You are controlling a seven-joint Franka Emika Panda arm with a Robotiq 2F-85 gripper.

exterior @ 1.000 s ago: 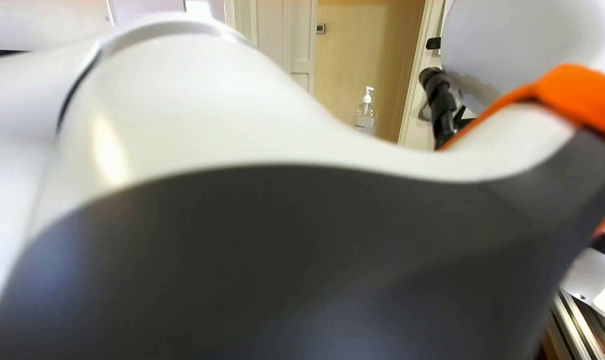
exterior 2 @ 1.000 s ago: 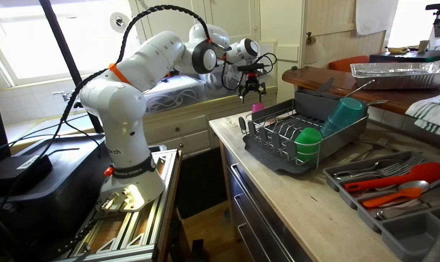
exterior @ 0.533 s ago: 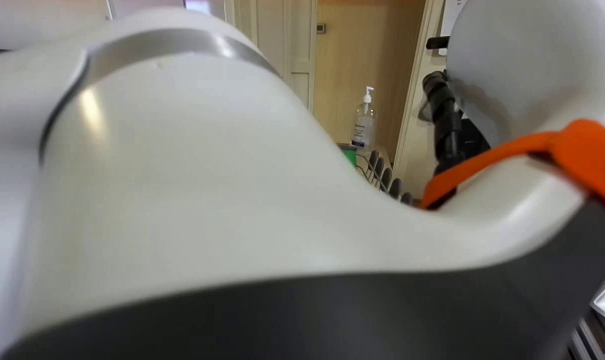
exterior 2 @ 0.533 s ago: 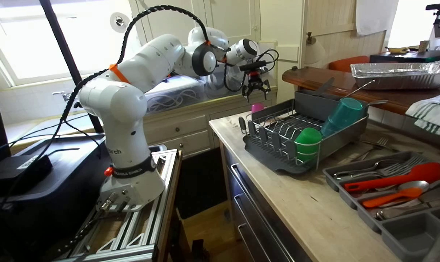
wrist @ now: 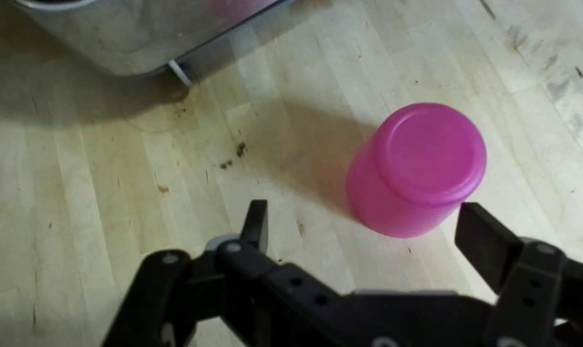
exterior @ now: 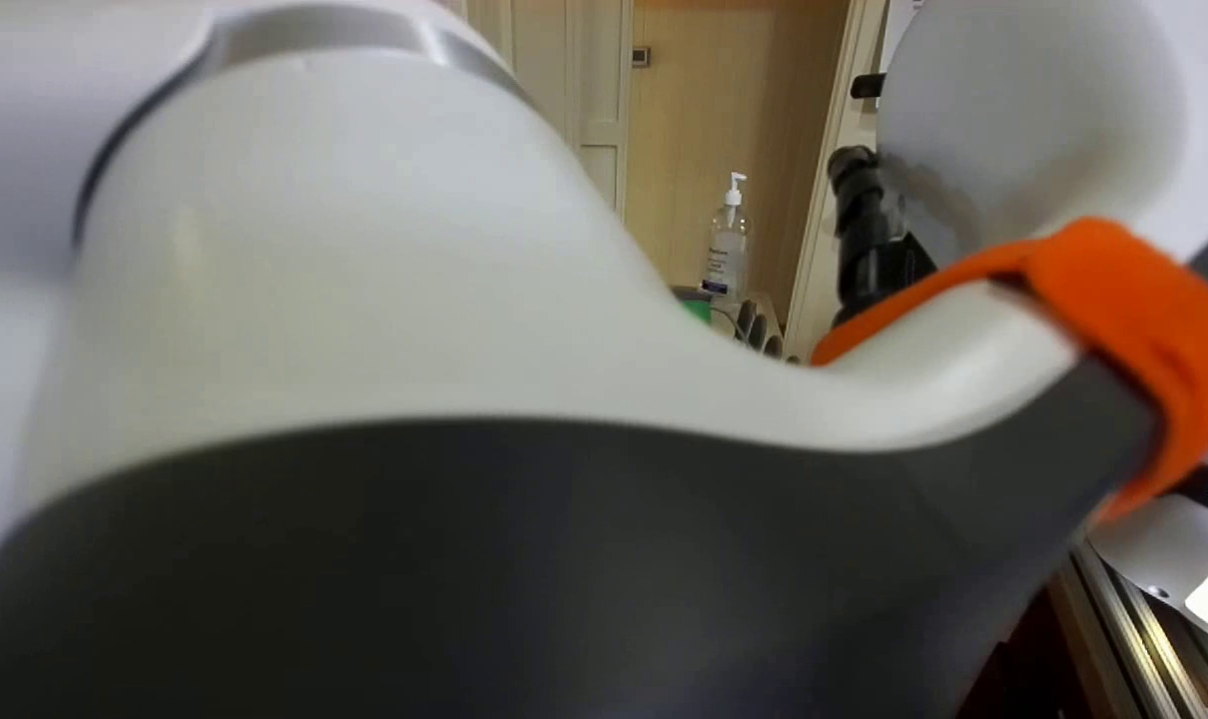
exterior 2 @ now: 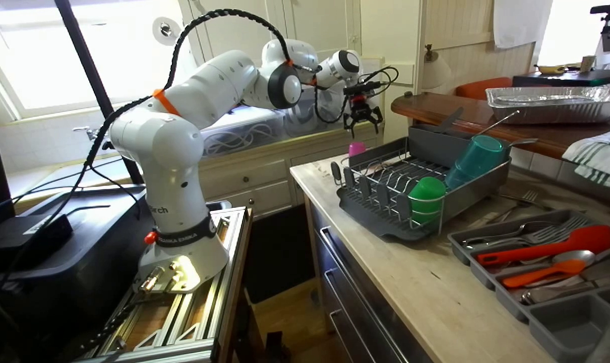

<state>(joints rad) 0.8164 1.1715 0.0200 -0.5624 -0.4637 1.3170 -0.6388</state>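
Low in the wrist view, the tool point(wrist: 368, 221) hung released, jaws spread wide, above the counter point(wrist: 127, 207). A pink cup point(wrist: 417, 168) stood there closed end up, right of centre in that frame, apart from the tool. In an exterior view, right of centre, a dish rack point(exterior 2: 471, 199) held a green cup point(exterior 2: 427, 194) and a teal tumbler point(exterior 2: 476, 157).

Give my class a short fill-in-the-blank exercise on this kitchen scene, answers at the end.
1. The open gripper holds ____.
2. The pink cup stands upside ____ on the wooden counter.
3. Besides the teal cup, the dish rack holds another cup, coloured ____.
Missing words: nothing; down; green.
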